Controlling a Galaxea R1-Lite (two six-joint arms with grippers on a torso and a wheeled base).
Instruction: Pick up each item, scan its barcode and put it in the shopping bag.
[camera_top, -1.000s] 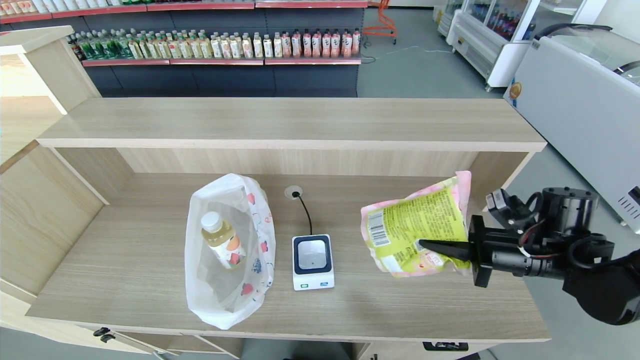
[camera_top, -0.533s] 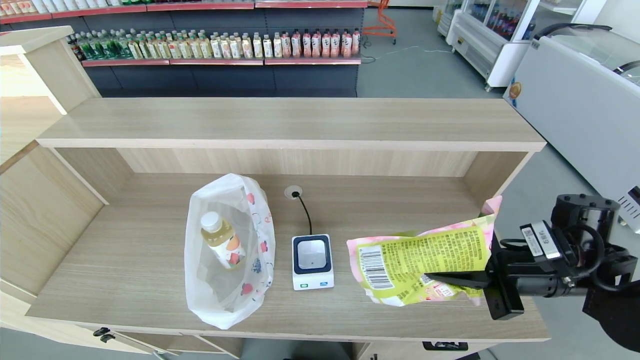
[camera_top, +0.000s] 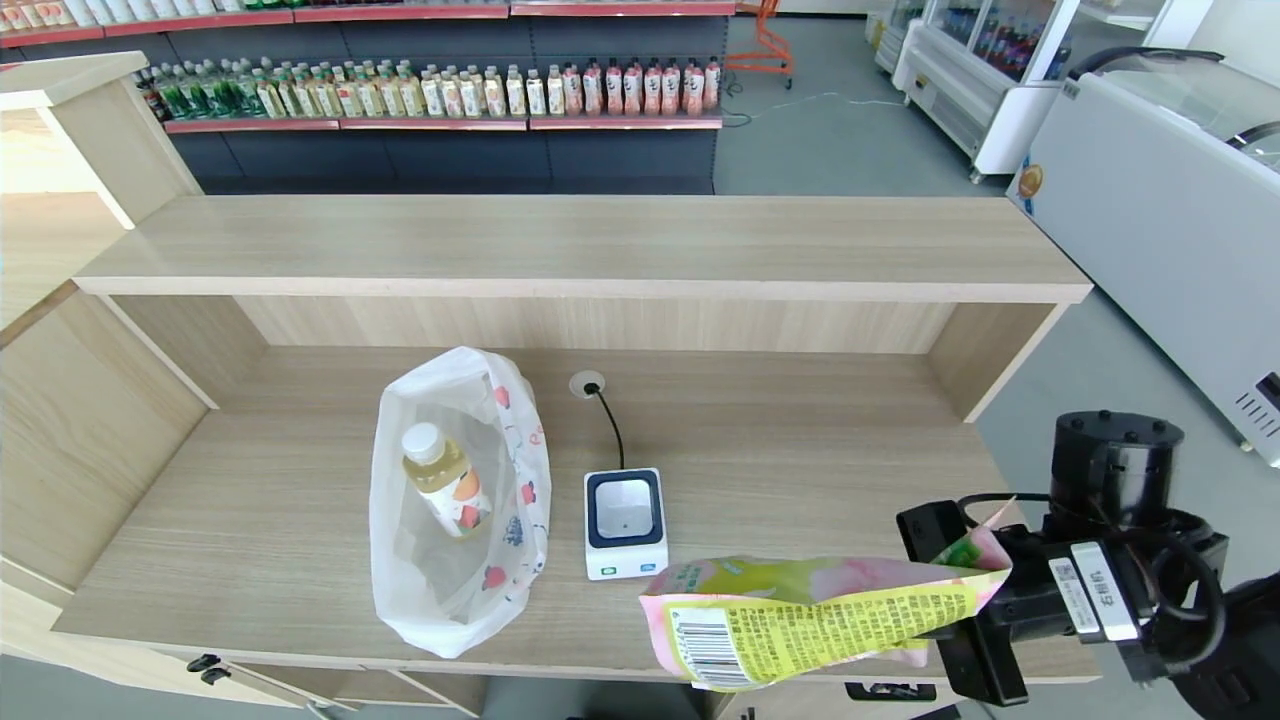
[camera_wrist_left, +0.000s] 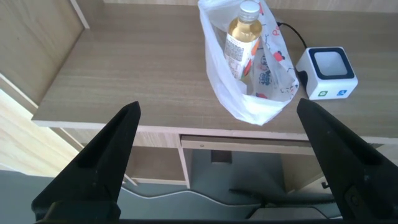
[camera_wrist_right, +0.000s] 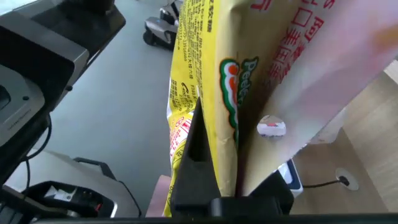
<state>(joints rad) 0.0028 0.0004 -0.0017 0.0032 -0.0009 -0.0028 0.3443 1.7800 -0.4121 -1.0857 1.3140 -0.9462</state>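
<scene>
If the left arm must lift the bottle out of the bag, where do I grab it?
Likely just under the cap, coming from above through the open mouth of the shopping bag: the bottle leans cap-up, and bag film wraps its body.

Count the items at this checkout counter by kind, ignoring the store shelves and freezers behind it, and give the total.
shopping bag: 1
drink bottle: 1, standing inside the bag
barcode scanner: 1
snack pouch: 1, held off the surface
Total: 4
</scene>
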